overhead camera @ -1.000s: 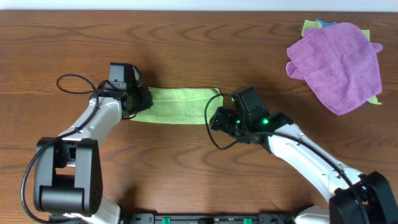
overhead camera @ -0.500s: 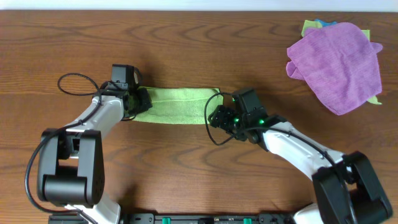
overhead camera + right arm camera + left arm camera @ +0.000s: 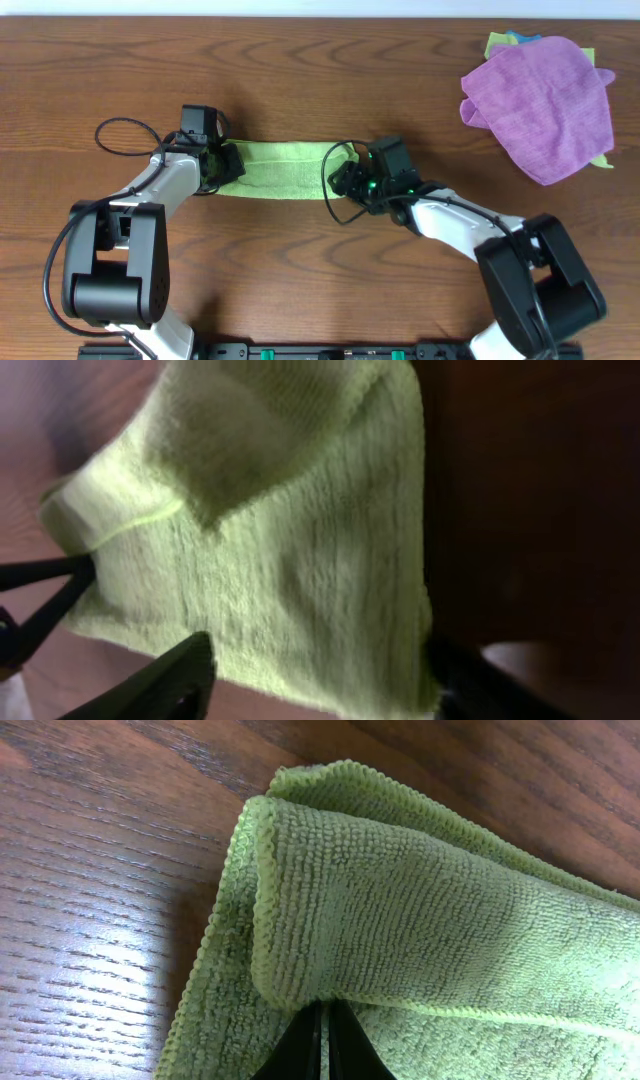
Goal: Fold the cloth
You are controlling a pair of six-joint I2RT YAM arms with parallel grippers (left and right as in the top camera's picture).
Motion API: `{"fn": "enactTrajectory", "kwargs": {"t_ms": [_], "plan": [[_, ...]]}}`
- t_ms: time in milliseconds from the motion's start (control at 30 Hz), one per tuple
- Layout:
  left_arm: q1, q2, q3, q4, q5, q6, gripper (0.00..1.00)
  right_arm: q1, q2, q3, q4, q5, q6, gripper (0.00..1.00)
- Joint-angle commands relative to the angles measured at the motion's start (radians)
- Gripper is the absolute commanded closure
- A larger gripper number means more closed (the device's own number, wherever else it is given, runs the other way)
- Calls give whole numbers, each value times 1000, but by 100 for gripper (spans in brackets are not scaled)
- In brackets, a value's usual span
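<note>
Your green cloth [image 3: 285, 168] lies as a folded strip between both grippers, its left end at the left gripper [image 3: 228, 165] and its right end under the right gripper [image 3: 345, 180]. Bare table [image 3: 300, 270] surrounds the cloth; the purple cloth [image 3: 540, 105] sits well off its right end. Your left fingertips are pressed together on the cloth's folded hem. Your right fingers [image 3: 170, 670] are spread, with the cloth's end between them.

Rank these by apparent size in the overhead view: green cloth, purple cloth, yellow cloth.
1. Purple cloth.
2. Green cloth, a folded strip.
3. Yellow cloth: only edges show beneath the purple one, so true size is hidden.
</note>
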Motion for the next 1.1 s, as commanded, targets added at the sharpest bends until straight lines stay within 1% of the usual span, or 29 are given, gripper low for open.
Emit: {"fn": "enactTrajectory", "kwargs": {"t_ms": [0,33,67,100,133,200,233,267,300,600,833,1067], "plan": [[2,14,15,-4,-15,7,94,-7,77,-18,0,24,11,39],[2,14,15,-4,-15,7,94,-7,85,-18,8,27,10,41],[2,14,15,-4,-15,7,94,-7,92,-18,14,36,10,45],[2,14,15,-4,-15,7,94,-7,96,-18,20,55,8,57],[2,14,15,-4,-15,7,94,-7,96,-18,28,70,-4,67],[2,14,15,-4,-15,7,94,-7,96,-18,61,82,-37,82],[2,14,15,-4,-14,7,94,-7,96,-18,82,82,-50,87],[2,14,15,-5,-14,7,94,-7,96,-17,96,81,-60,94],[2,14,15,-7,-14,7,94,-7,96,-14,108,80,-69,99],[6,14,15,-15,-15,23,94,-3,51,65,88,-13,-165,99],[6,14,15,-14,-15,23,94,50,31,195,-48,-29,-236,99],[6,13,17,-14,-14,23,94,112,31,272,-63,-27,-239,99]]}}
